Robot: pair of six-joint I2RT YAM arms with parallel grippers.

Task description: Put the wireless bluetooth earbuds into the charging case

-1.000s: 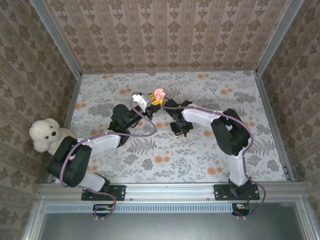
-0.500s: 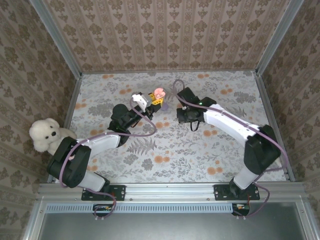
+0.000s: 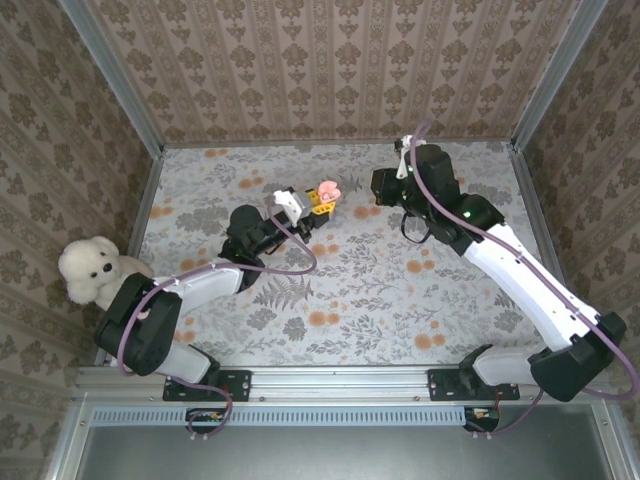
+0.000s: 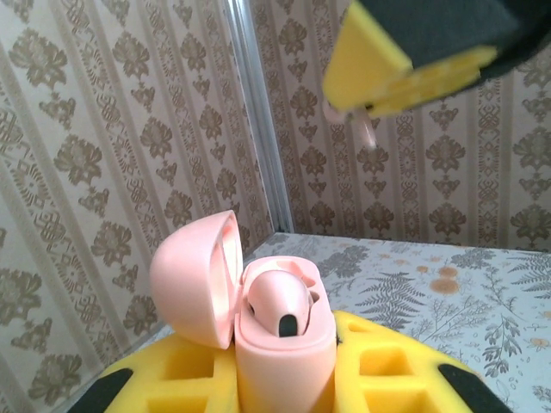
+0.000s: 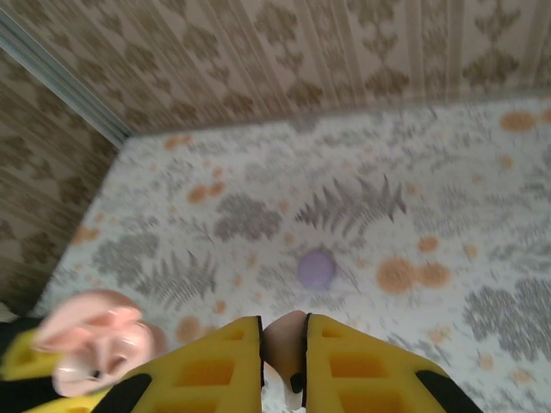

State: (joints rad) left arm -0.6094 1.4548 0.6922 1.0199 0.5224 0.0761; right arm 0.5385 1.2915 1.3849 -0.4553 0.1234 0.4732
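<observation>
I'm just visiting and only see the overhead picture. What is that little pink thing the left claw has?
Observer: A charging case, pinched in the left claw. Its lid is flipped open.
Operator: Anything inside it?
Observer: One pink earbud sits in it, seen from the left wrist.
Operator: And the right claw?
Observer: Its own camera shows the right claw pinching a second earbud.
</observation>
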